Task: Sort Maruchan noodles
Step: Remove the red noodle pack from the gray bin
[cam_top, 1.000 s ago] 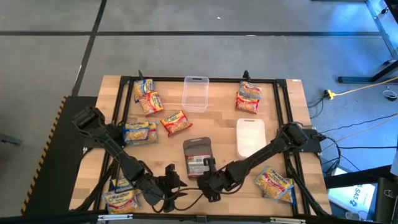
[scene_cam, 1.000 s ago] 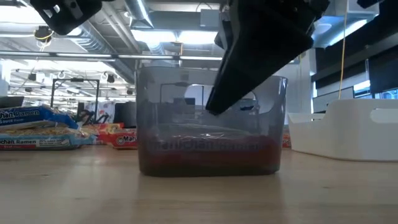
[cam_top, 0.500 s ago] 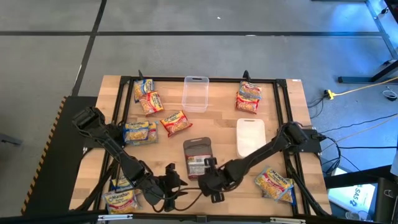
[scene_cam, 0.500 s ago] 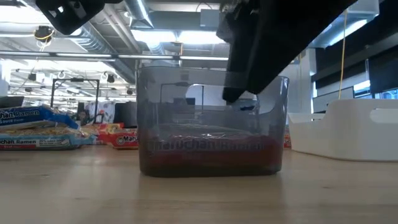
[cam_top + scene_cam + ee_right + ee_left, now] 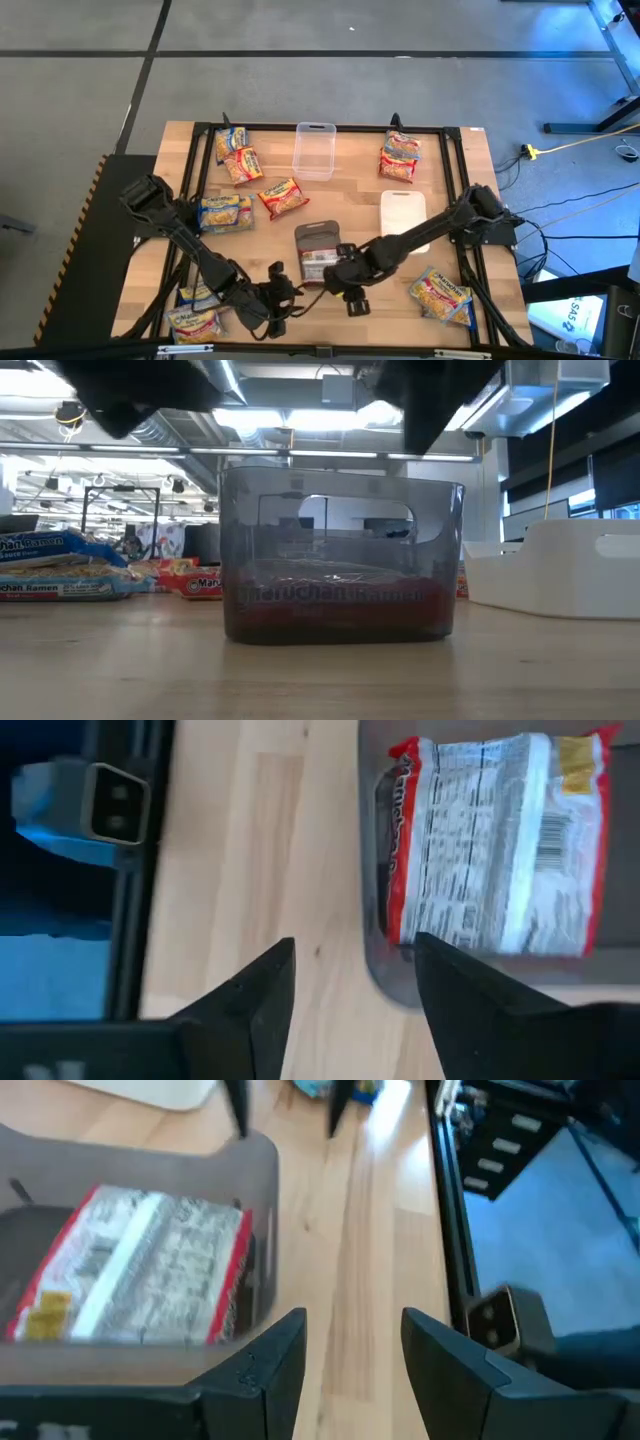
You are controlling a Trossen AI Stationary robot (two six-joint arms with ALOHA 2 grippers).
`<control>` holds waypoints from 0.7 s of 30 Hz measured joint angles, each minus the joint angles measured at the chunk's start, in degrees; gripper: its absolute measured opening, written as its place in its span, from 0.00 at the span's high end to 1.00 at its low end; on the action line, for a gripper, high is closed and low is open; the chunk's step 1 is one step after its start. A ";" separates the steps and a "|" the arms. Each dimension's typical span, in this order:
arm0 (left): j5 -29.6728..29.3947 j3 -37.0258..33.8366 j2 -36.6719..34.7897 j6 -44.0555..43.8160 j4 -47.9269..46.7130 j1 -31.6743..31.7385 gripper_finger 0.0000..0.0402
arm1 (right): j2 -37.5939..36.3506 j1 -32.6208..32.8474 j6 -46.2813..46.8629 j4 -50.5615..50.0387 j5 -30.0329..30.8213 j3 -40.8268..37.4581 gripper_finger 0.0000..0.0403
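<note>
1. Now the right claw [image 5: 352, 298] sits just beside the grey box [image 5: 320, 251], near the front edge of the bench [image 5: 455, 190]. A second ago it was low over the box; it has lifted, and its fingers [image 5: 262, 990] are spread apart and hold nothing.
2. A red noodle packet [image 5: 495, 845] lies flat inside the grey box, label side down. I think it was just dropped in, so one packet is sorted.
3. The left claw [image 5: 275, 310] waits close by, open and empty.
4. Farther back, more noodle packets [image 5: 283, 197] lie loose on the bench, by a clear box [image 5: 314, 150] and a white box [image 5: 402, 220]. They still need sorting.
</note>
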 joint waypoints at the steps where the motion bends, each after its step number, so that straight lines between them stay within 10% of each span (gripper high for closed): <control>1: 0.06 0.00 0.00 0.41 0.22 0.51 0.61 | -0.93 0.73 0.68 -0.74 0.64 0.00 0.56; 9: 4.97 5.08 1.72 8.86 1.49 5.86 0.61 | -7.00 12.87 8.03 -2.61 17.97 -5.95 0.56; 21: 11.69 28.73 16.01 8.43 -29.25 12.27 0.61 | -12.16 29.55 36.19 9.04 42.00 -27.11 0.56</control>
